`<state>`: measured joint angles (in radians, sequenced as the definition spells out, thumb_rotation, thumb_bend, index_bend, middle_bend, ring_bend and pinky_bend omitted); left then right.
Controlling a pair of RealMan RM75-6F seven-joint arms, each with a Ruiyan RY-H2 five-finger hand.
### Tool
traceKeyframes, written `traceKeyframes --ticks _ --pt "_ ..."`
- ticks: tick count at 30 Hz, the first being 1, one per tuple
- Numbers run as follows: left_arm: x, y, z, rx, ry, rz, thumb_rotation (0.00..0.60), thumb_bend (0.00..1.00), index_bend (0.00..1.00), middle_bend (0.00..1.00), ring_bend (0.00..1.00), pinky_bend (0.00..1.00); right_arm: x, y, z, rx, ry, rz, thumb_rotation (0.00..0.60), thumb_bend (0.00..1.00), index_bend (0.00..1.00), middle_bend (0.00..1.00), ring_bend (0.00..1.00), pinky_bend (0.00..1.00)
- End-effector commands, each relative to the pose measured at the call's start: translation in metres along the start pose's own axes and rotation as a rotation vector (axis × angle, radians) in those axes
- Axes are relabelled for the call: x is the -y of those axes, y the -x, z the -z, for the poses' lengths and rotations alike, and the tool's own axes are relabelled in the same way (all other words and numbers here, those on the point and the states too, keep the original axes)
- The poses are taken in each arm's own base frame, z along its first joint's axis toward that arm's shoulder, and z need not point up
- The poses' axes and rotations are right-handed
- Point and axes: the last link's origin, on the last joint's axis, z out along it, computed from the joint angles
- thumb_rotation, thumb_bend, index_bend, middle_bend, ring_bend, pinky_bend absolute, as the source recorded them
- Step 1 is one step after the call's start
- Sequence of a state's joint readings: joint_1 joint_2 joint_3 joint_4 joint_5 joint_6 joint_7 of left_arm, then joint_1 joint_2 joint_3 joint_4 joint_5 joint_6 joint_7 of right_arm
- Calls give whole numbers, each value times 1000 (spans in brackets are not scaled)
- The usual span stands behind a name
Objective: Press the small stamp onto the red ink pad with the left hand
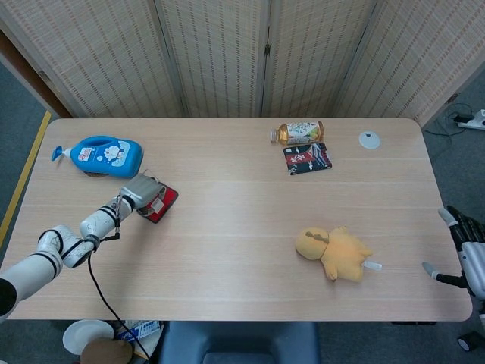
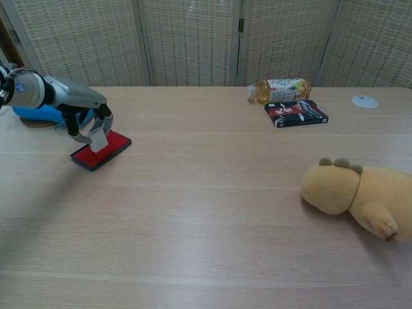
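Note:
The red ink pad (image 2: pixel 103 150) (image 1: pixel 164 205) lies open at the left of the table. My left hand (image 2: pixel 85 116) (image 1: pixel 140 191) holds the small pale stamp (image 2: pixel 98 139) between its fingers and presses its lower end down on the pad's red surface. In the head view the stamp shows plainly between the fingers. My right hand (image 1: pixel 464 249) hangs off the table's right edge with its fingers spread and nothing in it; the chest view does not show it.
A blue detergent bottle (image 1: pixel 101 155) lies just behind the left hand. At the far side lie a tea bottle (image 1: pixel 298 133), a dark packet (image 1: pixel 307 158) and a white disc (image 1: pixel 369 139). A yellow plush toy (image 1: pixel 335 253) sits at the front right.

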<state>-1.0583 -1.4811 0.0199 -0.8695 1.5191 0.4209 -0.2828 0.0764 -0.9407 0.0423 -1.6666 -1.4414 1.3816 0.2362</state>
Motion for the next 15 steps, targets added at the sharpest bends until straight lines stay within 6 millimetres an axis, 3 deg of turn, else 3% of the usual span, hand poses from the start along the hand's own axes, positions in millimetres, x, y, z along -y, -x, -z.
traceKeyframes --ticks 1,15 --pt "-2 4 -2 -3 9 3 600 328 639 490 275 404 0 0 0 2 0 1 600 192 0 0 0 0" --pt "2 12 -2 -16 18 15 600 328 642 494 275 403 2 0 2 0 -6 6 600 192 0 0 0 0"
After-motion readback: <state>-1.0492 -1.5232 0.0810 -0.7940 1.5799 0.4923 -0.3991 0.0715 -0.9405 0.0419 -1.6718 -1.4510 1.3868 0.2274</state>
